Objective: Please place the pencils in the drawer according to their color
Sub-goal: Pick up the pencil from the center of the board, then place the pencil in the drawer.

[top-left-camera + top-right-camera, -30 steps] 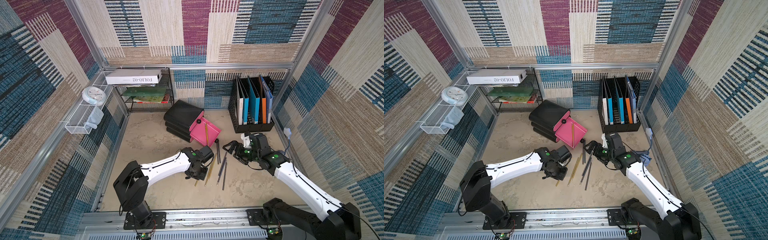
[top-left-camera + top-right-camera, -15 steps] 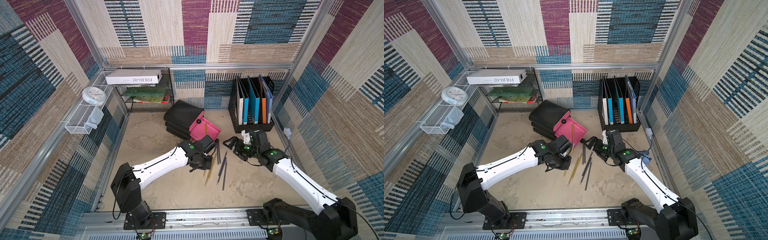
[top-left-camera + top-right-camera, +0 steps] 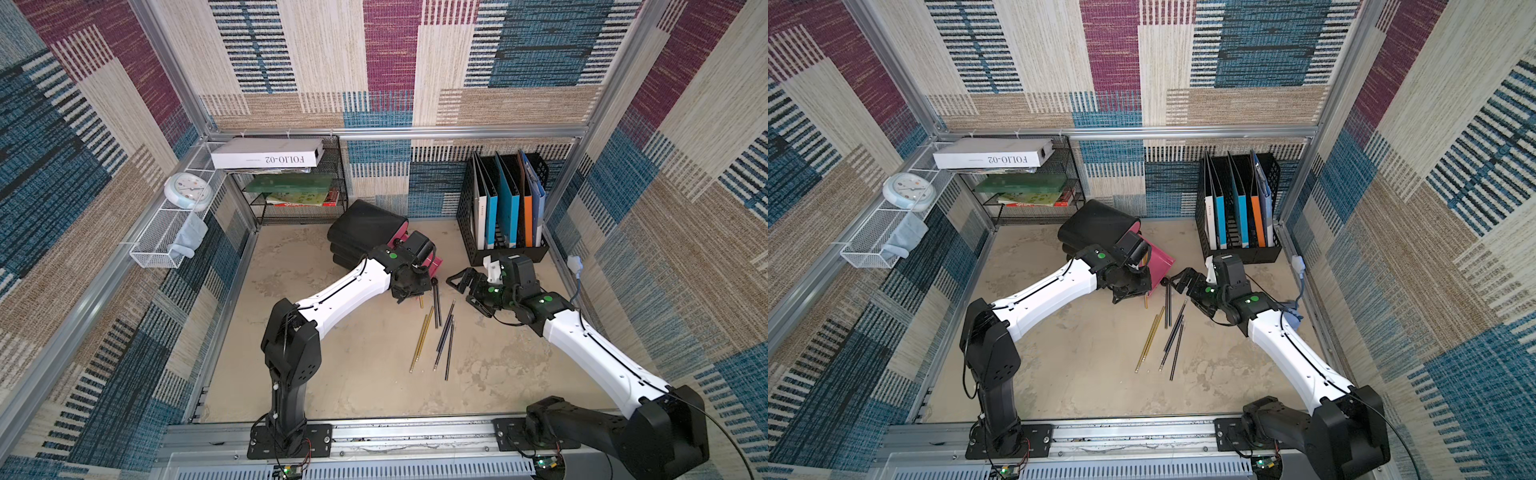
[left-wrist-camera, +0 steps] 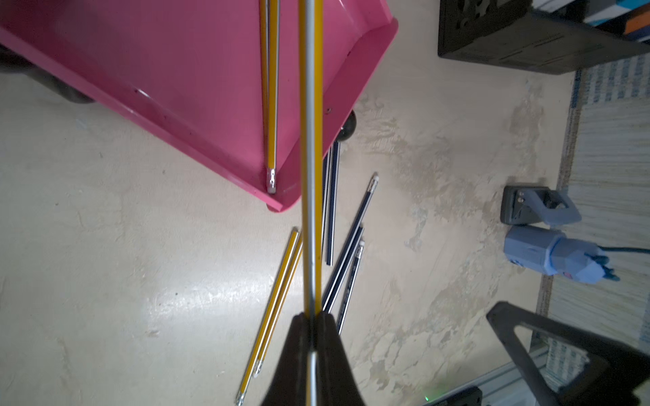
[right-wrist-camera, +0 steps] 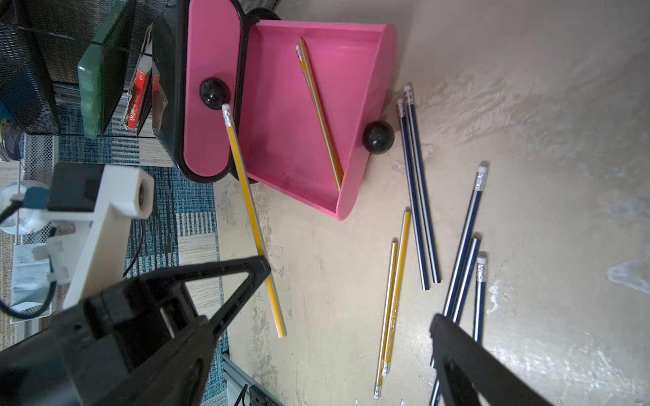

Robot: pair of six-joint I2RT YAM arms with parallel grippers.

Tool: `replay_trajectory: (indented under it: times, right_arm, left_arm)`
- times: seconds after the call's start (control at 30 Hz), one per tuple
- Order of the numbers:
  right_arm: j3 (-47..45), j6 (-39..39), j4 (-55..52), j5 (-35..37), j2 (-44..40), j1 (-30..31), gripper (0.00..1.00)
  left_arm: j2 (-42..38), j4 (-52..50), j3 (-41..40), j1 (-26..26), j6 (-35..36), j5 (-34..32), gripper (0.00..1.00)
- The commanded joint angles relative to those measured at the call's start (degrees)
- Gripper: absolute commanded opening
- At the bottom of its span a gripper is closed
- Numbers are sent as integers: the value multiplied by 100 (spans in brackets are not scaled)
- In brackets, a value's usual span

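Observation:
My left gripper is shut on a yellow pencil and holds it tilted over the near corner of the pulled-out pink drawer. Two yellow pencils lie inside that drawer. In the right wrist view the left gripper grips the pencil near its bare end. On the table, two yellow pencils and several navy pencils lie loose. My right gripper hovers open just right of them, with nothing between its fingers.
The drawer belongs to a black drawer unit at the back. A black file rack with folders stands at the back right, and a blue plug lies by the right wall. A mesh book shelf and a wire basket line the left.
The left arm has carried the yellow pencil from beside the loose pencils up and back to the pink drawer. The right arm has hardly moved and stays open.

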Motion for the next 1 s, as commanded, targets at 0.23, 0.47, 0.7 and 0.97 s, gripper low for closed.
replay_trajectory:
  times: [0.23,0.47,0.7,0.97]
  right_arm:
    - [87,80,176,-17,57,-10,100]
    - [87,80,145,-5,46,-21,99]
    - [72,78,112,4,30,-17,99]
    - [81,49,60,12,4,-17,99]
  left_arm:
    - [787,-315,819,296,-111,-193,0]
    - [1124,-319,1083,466,-58,-263,0]
    - [1462,-323,1442,567,-27,-338,0]
    - [1790,-318,1699,609,26,-334,0]
